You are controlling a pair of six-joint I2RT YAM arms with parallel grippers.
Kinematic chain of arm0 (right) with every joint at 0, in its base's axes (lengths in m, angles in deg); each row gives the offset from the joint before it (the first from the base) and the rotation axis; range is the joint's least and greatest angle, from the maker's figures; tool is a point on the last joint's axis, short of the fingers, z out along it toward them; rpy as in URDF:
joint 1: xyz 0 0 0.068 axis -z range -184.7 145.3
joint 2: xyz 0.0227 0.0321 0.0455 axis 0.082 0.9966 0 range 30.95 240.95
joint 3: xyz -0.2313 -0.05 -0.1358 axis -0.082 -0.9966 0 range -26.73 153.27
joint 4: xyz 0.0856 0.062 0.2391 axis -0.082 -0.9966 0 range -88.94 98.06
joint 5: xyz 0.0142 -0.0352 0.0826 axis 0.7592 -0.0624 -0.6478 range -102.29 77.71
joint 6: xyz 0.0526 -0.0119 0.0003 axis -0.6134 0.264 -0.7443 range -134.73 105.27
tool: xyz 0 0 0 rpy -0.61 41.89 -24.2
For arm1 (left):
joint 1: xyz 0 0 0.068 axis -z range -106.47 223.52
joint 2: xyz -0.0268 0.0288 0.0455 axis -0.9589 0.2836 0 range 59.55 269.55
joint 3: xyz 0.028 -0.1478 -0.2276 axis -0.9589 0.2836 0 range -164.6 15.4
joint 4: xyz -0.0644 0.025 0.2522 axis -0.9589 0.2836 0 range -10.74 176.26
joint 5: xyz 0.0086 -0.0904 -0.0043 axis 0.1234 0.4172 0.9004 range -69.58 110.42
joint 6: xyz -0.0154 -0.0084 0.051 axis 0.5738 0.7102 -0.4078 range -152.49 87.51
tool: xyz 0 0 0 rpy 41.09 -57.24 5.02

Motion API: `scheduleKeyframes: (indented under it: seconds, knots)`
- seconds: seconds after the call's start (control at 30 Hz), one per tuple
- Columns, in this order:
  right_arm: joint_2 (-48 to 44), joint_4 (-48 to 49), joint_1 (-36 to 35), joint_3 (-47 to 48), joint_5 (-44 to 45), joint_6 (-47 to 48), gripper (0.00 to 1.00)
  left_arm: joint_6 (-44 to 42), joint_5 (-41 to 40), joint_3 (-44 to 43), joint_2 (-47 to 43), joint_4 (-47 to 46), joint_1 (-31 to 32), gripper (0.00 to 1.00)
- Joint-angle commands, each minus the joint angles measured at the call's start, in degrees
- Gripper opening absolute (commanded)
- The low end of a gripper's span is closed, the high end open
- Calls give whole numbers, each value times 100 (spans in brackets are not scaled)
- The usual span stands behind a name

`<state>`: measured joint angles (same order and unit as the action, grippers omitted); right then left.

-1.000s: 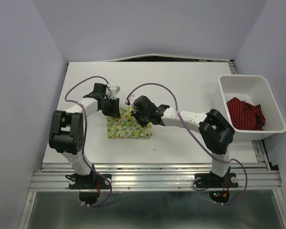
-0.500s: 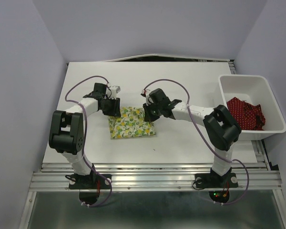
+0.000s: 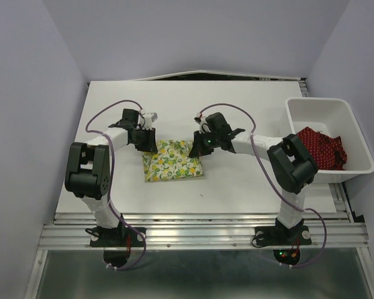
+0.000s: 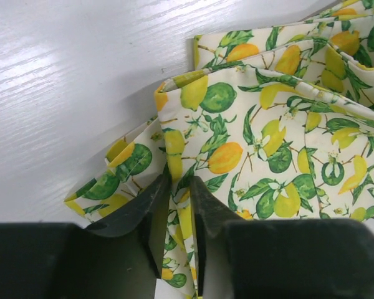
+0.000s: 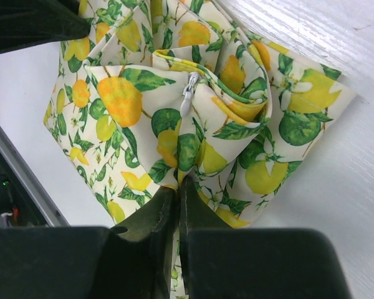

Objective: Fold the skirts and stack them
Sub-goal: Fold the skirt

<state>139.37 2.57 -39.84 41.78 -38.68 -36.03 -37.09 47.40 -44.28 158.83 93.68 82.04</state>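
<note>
Lemon skirt (image 3: 172, 161) lies folded in a small packet on the table (image 3: 237, 106), in the top view just between the two grippers, with its long axis running from left to right. The left gripper (image 3: 148, 142) is at its far left corner and the right gripper (image 3: 200, 146) at its far right corner, so each arm has its own end of the cloth. The red skirt (image 3: 321, 149) lies crumpled in the white bin (image 3: 318, 103), well apart at the right, and the right arm is clearly the nearer one to it. In the left wrist view the jaws are almost together and a fold of the lemon print goes down between them, so I judge that they pinch the cloth; the rest of the skirt spreads away ahead and to the right of the fingers. In the right wrist view the jaws are closed tight on the near edge of the same skirt, and a white zipper (image 5: 188, 93) shows in the folds straight ahead. No brand, label or readable writing is visible in any view.
</note>
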Motion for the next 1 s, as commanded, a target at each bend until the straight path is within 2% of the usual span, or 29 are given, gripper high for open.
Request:
scheduleKeyframes:
  seconds: [0.0,0.13,0.17,0.3,0.4,0.47,0.53,0.97]
  knots:
    - [126,347,129,4,-314,-374,2,-49,386,-17,-129,-53,-25,26]
    - [206,365,182,-30,-323,-559,4,-94,387,9,-164,26,-51,0]
    - [223,374,243,-57,-288,-629,4,-94,369,44,-181,44,-121,0]
    - [179,365,305,-162,-69,-779,18,-94,299,132,-225,114,-358,0]
    - [144,365,358,-268,46,-814,40,-146,176,176,-173,141,-420,0]
    - [144,365,358,-294,125,-814,51,-129,141,202,-77,97,-421,0]
    - [153,356,358,-303,143,-806,54,-120,158,202,-6,97,-421,0]
    - [-224,199,542,-330,73,-806,58,-217,-35,106,249,167,-421,0]
